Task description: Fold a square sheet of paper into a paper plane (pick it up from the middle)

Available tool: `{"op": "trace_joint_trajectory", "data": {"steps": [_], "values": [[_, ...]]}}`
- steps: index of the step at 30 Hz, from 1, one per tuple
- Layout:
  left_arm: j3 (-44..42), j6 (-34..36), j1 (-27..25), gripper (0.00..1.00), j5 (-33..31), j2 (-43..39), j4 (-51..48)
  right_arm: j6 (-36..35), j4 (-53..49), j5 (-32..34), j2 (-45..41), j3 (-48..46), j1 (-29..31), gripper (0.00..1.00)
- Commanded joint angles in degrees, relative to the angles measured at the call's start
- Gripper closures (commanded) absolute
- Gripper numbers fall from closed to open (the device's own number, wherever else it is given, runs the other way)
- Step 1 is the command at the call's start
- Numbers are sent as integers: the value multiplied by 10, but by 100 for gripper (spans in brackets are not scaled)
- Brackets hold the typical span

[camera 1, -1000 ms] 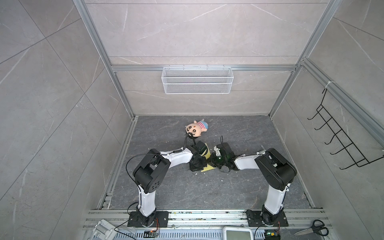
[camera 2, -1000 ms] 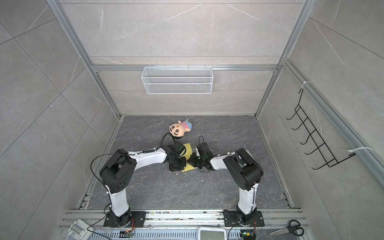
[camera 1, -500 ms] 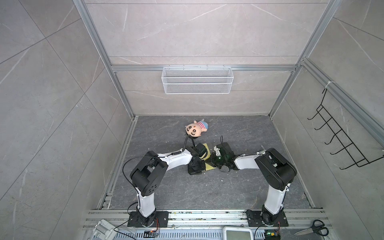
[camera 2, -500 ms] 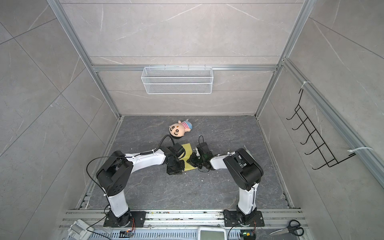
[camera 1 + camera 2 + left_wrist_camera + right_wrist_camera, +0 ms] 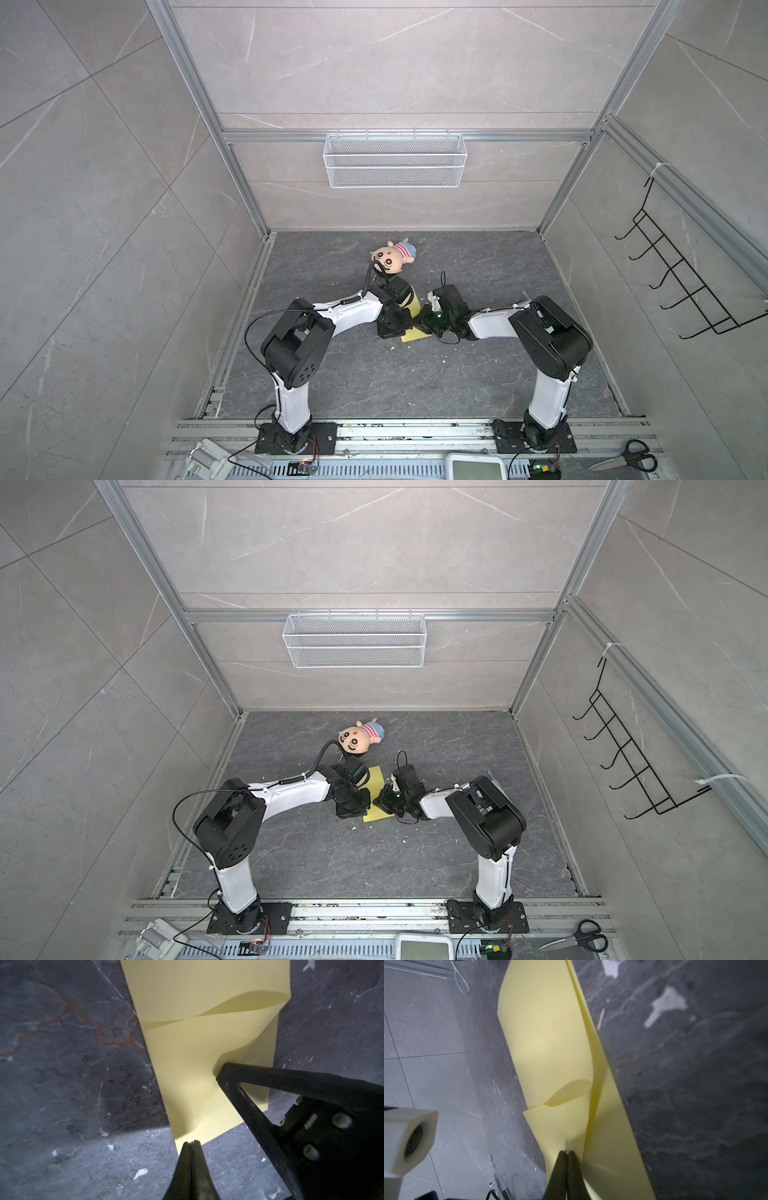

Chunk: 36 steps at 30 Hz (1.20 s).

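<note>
One yellow sheet of paper (image 5: 377, 782), doubled into a strip, lies at the centre of both top views, its long axis running from the single plush doll (image 5: 357, 738) at upper centre down the frame. Two grippers meet at its lower end, about equally near. The left gripper (image 5: 191, 1143) has its jaws together on the near corner, and the right gripper (image 5: 566, 1152) pinches a raised pucker.

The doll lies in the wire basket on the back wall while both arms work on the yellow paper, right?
No. The doll lies on the dark floor, not in the wire basket, as both top views show. The rest, about the yellow paper, holds.
</note>
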Motion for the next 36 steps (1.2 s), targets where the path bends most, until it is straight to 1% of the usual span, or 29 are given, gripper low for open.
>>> {"op": "trace_joint_trajectory", "data": {"steps": [1,4,6,8,14,18,25,36], "values": [[19,11,3,100,8,14,8,0,-54,35,37,-10,-5,92],[18,12,2,100,4,23,-2,-2,-49,24,32,-7,-5,92],[14,13,3,100,-6,28,-15,-30,-40,11,25,-6,-7,92],[5,12,3,100,-13,28,-22,-54,-23,-16,19,-4,-11,92],[-18,13,3,100,-13,27,-32,-178,-14,-132,-8,17,-26,92],[-19,16,3,100,-14,27,-34,-211,-37,-173,-7,32,-26,92],[-16,18,3,100,-16,26,-35,-219,-61,-169,21,43,-26,92],[-20,15,3,100,-16,29,-37,-251,-93,-193,58,67,-24,92]]}}
